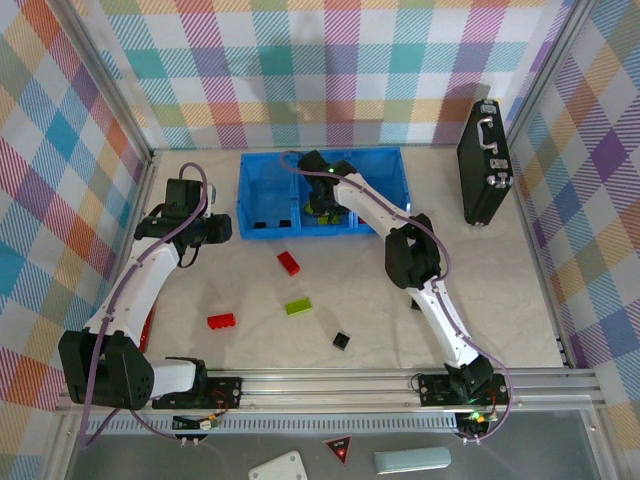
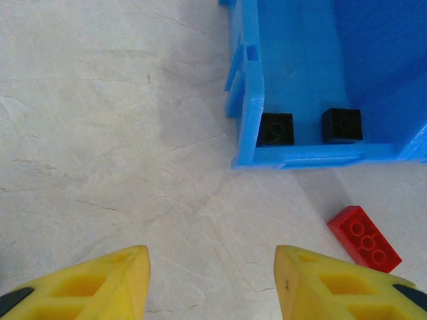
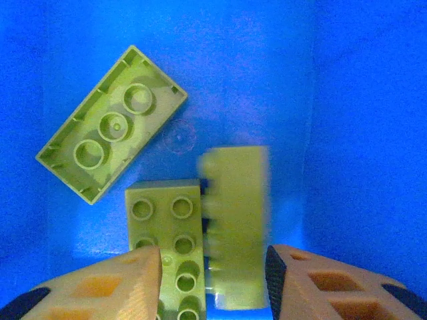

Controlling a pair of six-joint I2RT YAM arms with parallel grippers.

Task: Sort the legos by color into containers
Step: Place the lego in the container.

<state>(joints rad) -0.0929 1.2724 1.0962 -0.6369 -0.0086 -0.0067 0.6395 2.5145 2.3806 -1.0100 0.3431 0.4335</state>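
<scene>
Pastel plaid cloth walls (image 1: 330,70) – pale marbled tabletop (image 1: 500,300) – aluminium rail (image 1: 330,385) along near edge

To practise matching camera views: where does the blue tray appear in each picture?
Top external: blue tray at the table's far centre.
Left wrist: its near-left corner, upper right of frame.
Right wrist: its blue floor and walls surround the lime-green legos.
Shared landmark: two black legos in the left compartment, seen from top and left wrist.
</scene>
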